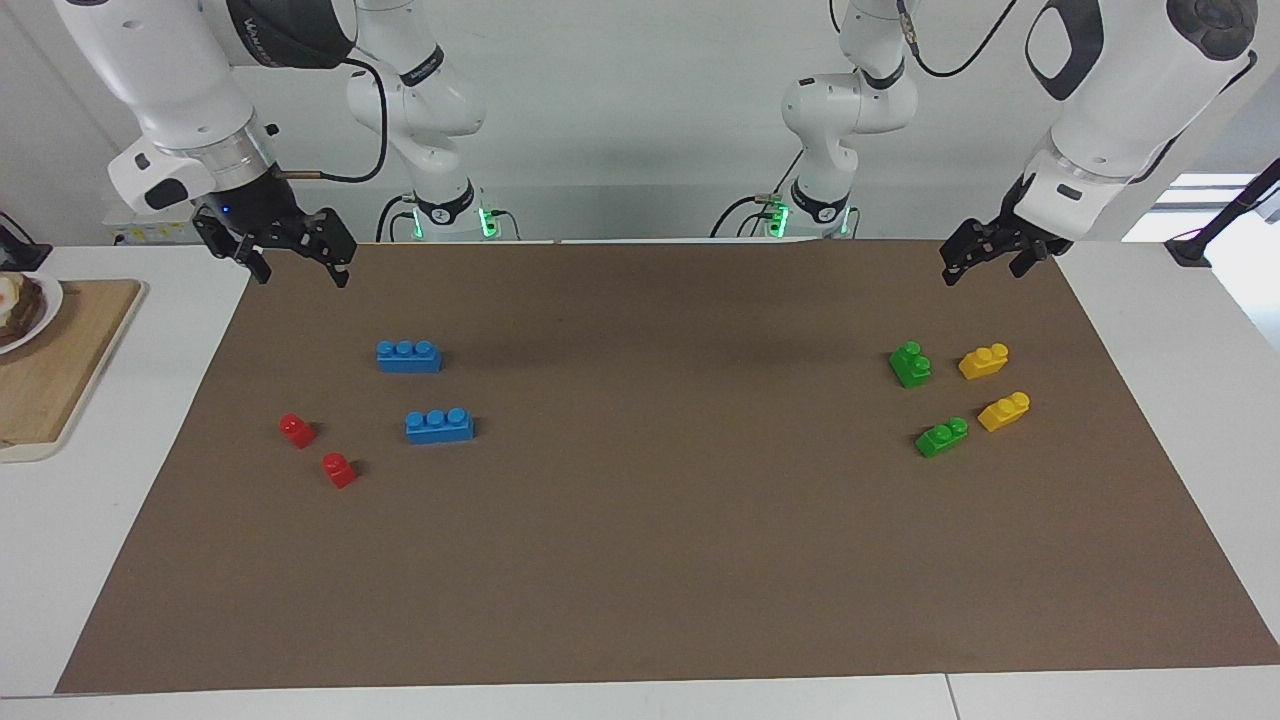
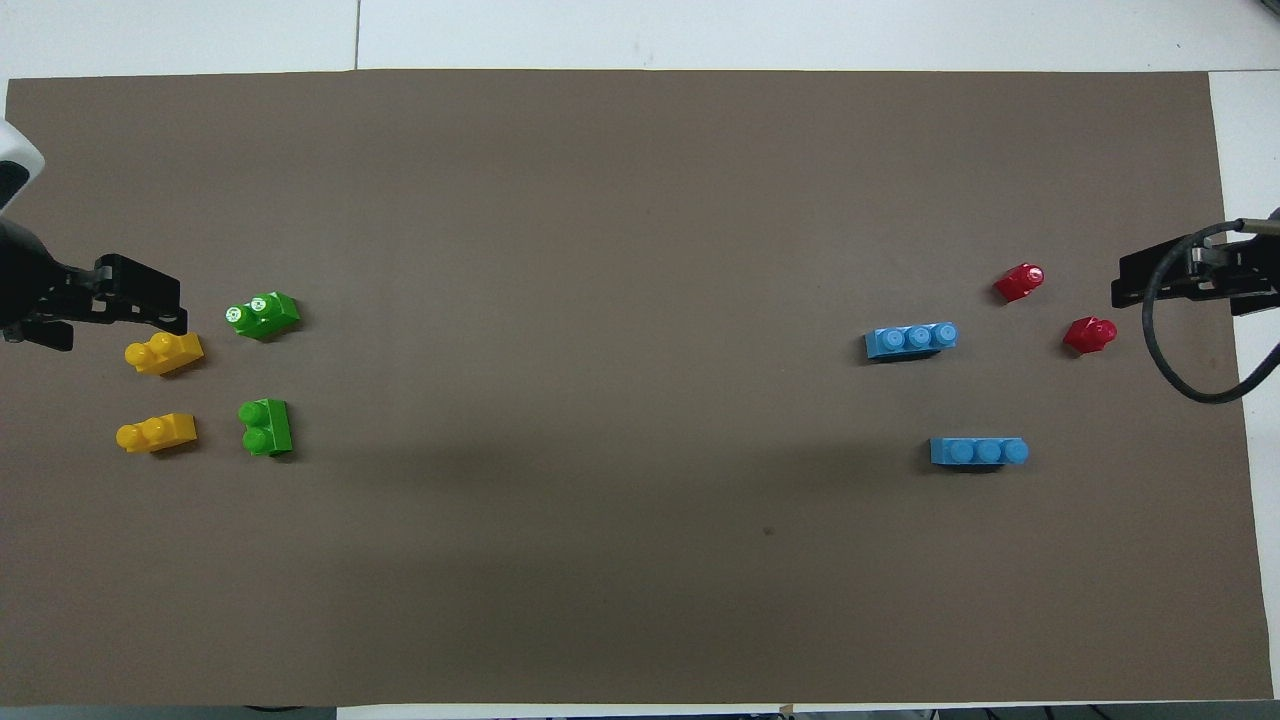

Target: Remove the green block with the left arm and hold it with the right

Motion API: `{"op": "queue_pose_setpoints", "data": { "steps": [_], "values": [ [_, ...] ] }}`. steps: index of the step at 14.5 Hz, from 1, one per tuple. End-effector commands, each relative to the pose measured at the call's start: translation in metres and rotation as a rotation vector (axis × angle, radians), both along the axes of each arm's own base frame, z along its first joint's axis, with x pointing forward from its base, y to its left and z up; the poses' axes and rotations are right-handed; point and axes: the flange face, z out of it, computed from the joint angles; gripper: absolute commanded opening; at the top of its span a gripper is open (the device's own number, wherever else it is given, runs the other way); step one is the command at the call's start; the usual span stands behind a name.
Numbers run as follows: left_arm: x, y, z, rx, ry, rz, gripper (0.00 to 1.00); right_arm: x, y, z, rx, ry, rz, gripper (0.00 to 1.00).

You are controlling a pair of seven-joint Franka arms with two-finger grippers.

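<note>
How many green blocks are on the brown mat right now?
2, both toward the left arm's end, beside the yellow bricks: one green block nearer the robots, the other green block farther from them. None looks hidden.

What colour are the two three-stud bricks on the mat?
Blue, both three-stud bricks; the overhead view shows it best.

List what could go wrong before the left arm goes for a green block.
Two small green two-stud plastic bricks lie there, one nearer the robots and one farther, so the wrong one may be picked. Yellow two-stud bricks sit close beside them; the left gripper, raised at the mat's edge, could knock one while descending.
</note>
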Motion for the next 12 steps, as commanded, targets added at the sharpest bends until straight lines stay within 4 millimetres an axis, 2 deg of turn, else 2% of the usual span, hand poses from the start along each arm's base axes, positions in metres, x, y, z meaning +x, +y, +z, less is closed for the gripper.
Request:
{"op": "queue_pose_setpoints", "data": {
  "steps": [1, 3, 6, 8, 12],
  "values": [
    [0.010, -0.007, -0.001, 0.033, -0.020, -0.052, 1.00, -0.007, -0.002, 0.001, -0.028, 0.009, 0.020, 1.00],
    [0.012, -0.016, 0.002, 0.031, -0.056, -0.090, 1.00, -0.006, -0.006, -0.003, -0.028, 0.012, 0.013, 1.00],
    [0.014, -0.015, 0.004, 0.027, -0.072, -0.088, 1.00, -0.005, -0.009, -0.006, -0.027, 0.017, 0.007, 1.00],
    [0.016, -0.005, 0.008, 0.026, -0.097, -0.068, 1.00, -0.005, -0.010, -0.005, -0.027, 0.017, 0.005, 1.00],
    [0.013, 0.000, 0.015, 0.028, -0.108, -0.057, 1.00, -0.005, -0.012, -0.005, -0.025, 0.018, -0.002, 1.00]
  ]
}}
